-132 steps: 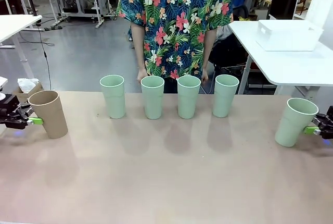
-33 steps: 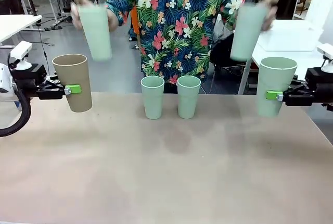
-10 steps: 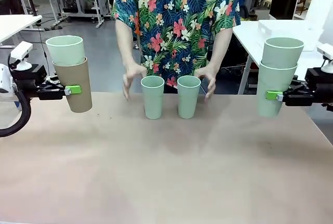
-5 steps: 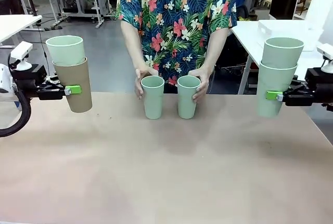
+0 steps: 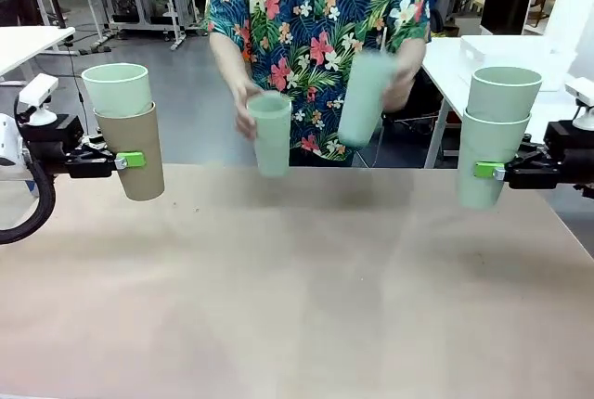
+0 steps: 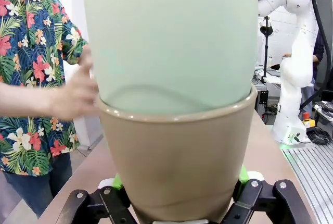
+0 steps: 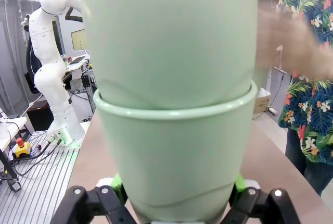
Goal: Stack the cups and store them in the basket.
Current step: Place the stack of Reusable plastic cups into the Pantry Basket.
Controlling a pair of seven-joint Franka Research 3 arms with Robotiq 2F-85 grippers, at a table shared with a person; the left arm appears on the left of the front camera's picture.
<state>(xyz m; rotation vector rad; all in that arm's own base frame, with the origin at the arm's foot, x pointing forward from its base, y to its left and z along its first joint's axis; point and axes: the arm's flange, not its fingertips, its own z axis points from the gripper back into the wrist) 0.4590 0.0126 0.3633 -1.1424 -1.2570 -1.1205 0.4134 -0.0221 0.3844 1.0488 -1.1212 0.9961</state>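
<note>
My left gripper (image 5: pixel 125 160) is shut on the tan-brown cup (image 5: pixel 132 150), held upright above the table at the left; a mint-green cup (image 5: pixel 117 89) is nested in it. At the right, my right gripper (image 5: pixel 484 170) is shut on a mint-green cup (image 5: pixel 486 165) with another mint-green cup (image 5: pixel 503 93) nested inside. The person holds a mint-green cup (image 5: pixel 270 132) in one hand and a blurred one (image 5: pixel 364 97) in the other, both lifted off the table. The left wrist view shows the tan cup (image 6: pixel 177 156) between my fingers, and the right wrist view the green cup (image 7: pixel 177 156). The white basket (image 5: pixel 509 49) stands on the side table.
The brown table (image 5: pixel 297 297) lies below both held stacks. A white side table (image 5: pixel 520 111) stands at the back right, behind my right arm. The person stands at the far edge, centre.
The person has lifted the last two mint-green cups off the table; half a second ago their hands were closing around them. Both arms have lifted their cups and then stayed still.
</note>
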